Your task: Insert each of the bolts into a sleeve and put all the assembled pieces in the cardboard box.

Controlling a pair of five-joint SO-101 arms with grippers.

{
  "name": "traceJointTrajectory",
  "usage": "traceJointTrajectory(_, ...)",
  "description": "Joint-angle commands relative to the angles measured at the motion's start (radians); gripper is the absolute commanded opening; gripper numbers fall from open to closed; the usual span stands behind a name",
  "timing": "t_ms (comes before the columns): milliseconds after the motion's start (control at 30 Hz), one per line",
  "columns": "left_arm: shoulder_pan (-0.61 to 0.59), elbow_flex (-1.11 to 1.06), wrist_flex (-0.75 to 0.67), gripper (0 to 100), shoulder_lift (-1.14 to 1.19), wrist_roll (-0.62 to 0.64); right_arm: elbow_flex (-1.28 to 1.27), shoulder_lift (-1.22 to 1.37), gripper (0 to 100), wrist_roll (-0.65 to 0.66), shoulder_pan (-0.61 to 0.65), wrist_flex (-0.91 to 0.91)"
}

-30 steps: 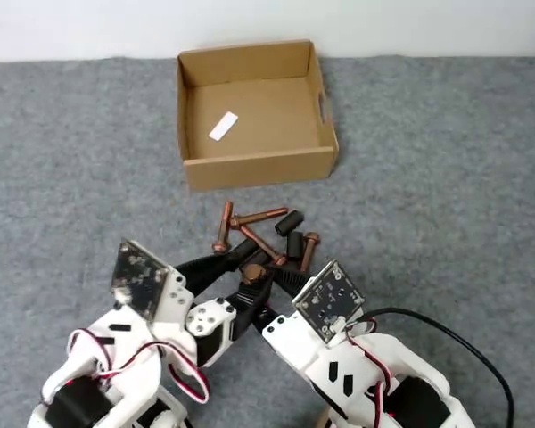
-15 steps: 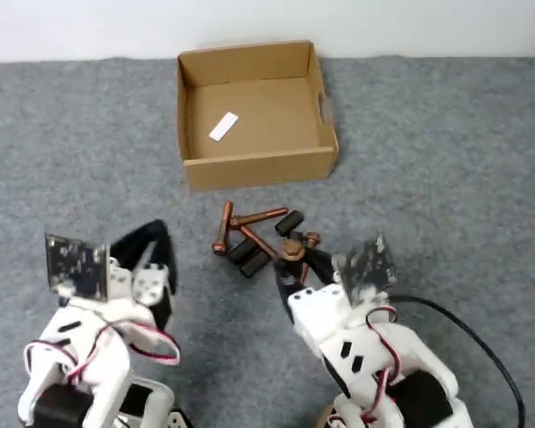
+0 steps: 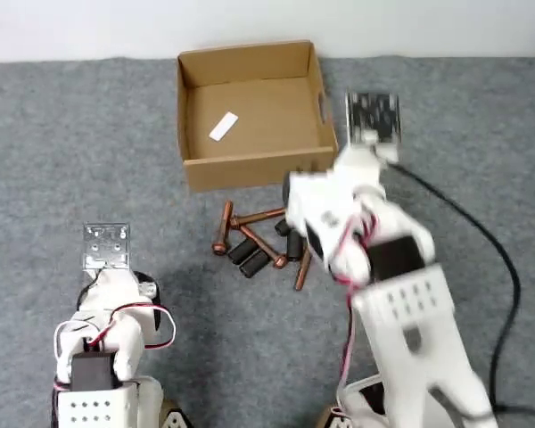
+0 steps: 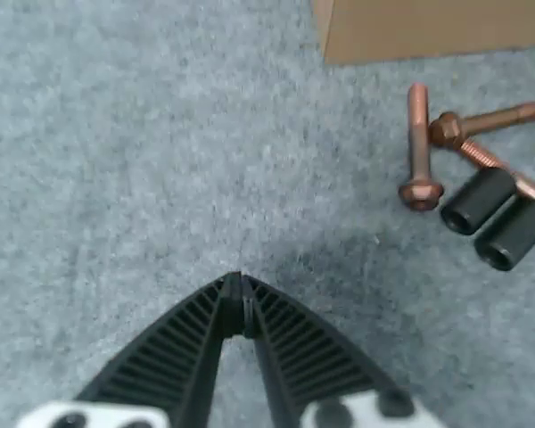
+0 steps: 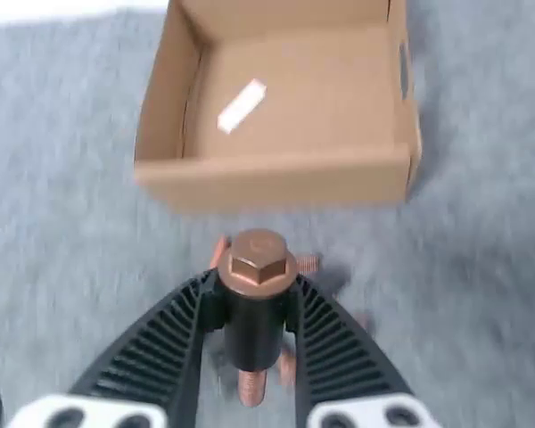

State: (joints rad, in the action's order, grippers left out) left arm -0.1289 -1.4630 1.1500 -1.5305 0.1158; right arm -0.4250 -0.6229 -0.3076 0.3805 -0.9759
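1. Right gripper point(image 5: 254, 290) clamps the black cylindrical sleeve point(image 5: 252, 325) with the copper hex bolt point(image 5: 257, 261) seated in it, upright so the pair can't separate.
2. Open brown cardboard box point(image 5: 276, 183) lies at 12 o'clock, probably the drop target.
3. Left gripper point(image 4: 242, 301) is closed and empty at 8 o'clock of the loose bolts point(image 3: 257, 216).

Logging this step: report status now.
Right gripper shut on sleeved bolt, short of cardboard box. Left gripper shut, empty, over carpet. Loose bolts, sleeves on carpet; nothing blocking box.
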Motion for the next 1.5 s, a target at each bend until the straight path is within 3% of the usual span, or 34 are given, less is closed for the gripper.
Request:
traceJointTrajectory(0, -0.002, -0.061, -0.121, 0, -0.008, -0.012, 0.170, 0.162, 0.8, 0.064, -0.025, 0.145)
traceJointTrajectory(267, -0.005, -0.213, -0.261, 0, -0.008, -0.011, 0.396, 0.487, 0.8, 0.164, -0.036, 0.372)
traceJointTrajectory(533, -0.005, -0.217, -0.264, 0, -0.008, -0.008, 0.534, 0.794, 0.9, 0.258, -0.036, 0.529)
traceJointTrajectory(1100, -0.006, -0.217, -0.264, 0, -0.008, -0.006, 0.695, 1.148, 1.5, 0.267, -0.031, 0.522)
traceJointTrajectory(1300, -0.006, -0.217, -0.264, 0, -0.008, -0.006, 0.695, 1.164, 13.6, 0.267, -0.033, 0.372)
traceJointTrajectory(1467, -0.006, -0.222, -0.279, 0, -0.008, -0.006, 0.697, 1.109, 13.4, 0.265, -0.031, 0.361)
